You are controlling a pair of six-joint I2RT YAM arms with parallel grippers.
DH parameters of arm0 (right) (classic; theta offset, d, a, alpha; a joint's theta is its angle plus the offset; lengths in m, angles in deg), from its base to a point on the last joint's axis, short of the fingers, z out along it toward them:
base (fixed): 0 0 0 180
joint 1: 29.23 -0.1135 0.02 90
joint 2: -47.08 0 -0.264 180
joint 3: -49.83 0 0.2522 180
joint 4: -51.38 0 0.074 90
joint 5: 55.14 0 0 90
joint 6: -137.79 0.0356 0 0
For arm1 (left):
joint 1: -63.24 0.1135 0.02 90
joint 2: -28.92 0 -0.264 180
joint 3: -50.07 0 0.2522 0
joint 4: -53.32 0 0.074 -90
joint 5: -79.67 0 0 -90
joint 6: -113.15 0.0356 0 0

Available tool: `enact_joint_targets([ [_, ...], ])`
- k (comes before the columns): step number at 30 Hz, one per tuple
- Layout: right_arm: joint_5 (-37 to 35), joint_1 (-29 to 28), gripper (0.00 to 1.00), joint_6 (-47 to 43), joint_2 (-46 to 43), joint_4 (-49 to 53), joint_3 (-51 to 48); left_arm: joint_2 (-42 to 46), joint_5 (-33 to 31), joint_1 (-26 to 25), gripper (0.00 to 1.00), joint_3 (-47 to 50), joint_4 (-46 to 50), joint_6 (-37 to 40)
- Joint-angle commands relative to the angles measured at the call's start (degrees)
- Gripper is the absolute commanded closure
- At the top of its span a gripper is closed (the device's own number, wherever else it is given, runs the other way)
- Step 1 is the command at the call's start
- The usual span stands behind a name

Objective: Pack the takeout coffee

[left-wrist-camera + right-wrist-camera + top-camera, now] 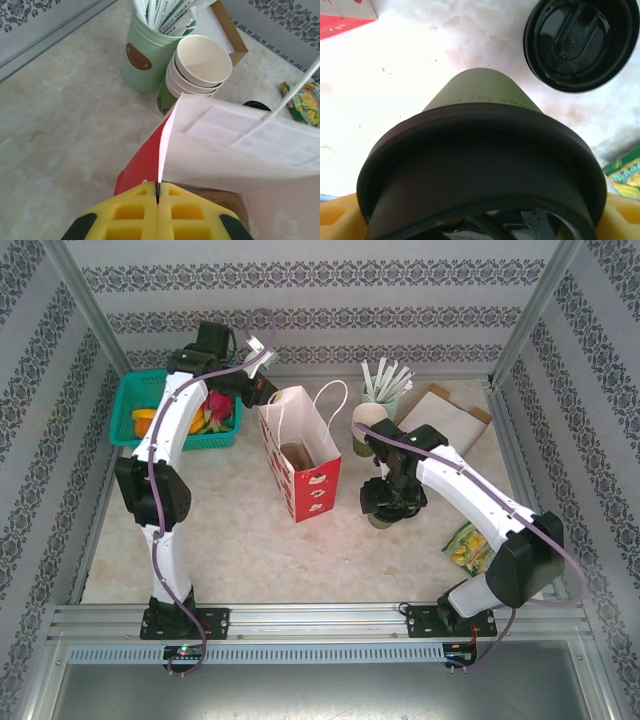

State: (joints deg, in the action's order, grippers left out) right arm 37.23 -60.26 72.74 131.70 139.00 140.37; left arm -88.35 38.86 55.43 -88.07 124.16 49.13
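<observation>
Takeout coffee [480, 95] in right hand [480, 220]; left wrist shows bag [240, 145] pinched.

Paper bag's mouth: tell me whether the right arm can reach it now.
Probably yes. The left gripper pinches the paper bag by its rim, the mouth gapes upward, and bare table lies between it and the right gripper, closed around the takeout coffee.
</observation>
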Motion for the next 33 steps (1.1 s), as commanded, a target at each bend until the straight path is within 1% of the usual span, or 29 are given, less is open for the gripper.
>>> enact_joint_targets([
  [1,0.35,-0.79,0.5,0.42,-2.5,6.66,3.78,4.31,4.3,-0.73,1.0,1.92,-1.43,-2.75],
  [3,1.52,-0.87,0.51,0.75,-3.0,9.53,6.27,5.27,5.36,-1.32,1.0,3.08,-1.88,-4.47],
  [5,2.24,-1.02,0.51,1.02,-3.48,12.58,9.46,6.52,4.86,-2.16,1.0,4.56,-2.49,-5.59],
  [8,2.77,-1.72,0.51,1.39,-3.31,17.03,15.36,7.97,2.22,-3.34,1.0,6.91,-4.14,-8.07],
  [12,1.64,-3.72,0.52,2.2,-0.5,24.26,25.39,8.42,-2.02,-4.5,1.0,7.31,-4.6,-11.88],
  [15,0.24,-5.36,0.52,2.48,2.53,29.95,33.49,8.51,-2.25,-4.73,1.0,7.22,-4.5,-13.03],
  [18,2.66,-5.93,0.51,2.77,4.02,30.04,38.72,8.55,-2.04,-5.35,1.0,7.22,-4.36,-13.03],
  [26,5.07,-6.94,0.52,3.24,7.13,30.03,50.03,8.55,-1.94,-6.82,1.0,7.05,-2.96,-11.21],
  [30,5.53,-7.41,0.52,4.43,6.91,30.02,53.91,8.31,-2.46,-7.15,1.0,6.59,-2.91,-12.28],
  [33,5.49,-8.51,0.53,5.64,7.26,30.02,55.77,8.05,-4.79,-7.49,1.0,5.24,-2.47,-14.95],
])
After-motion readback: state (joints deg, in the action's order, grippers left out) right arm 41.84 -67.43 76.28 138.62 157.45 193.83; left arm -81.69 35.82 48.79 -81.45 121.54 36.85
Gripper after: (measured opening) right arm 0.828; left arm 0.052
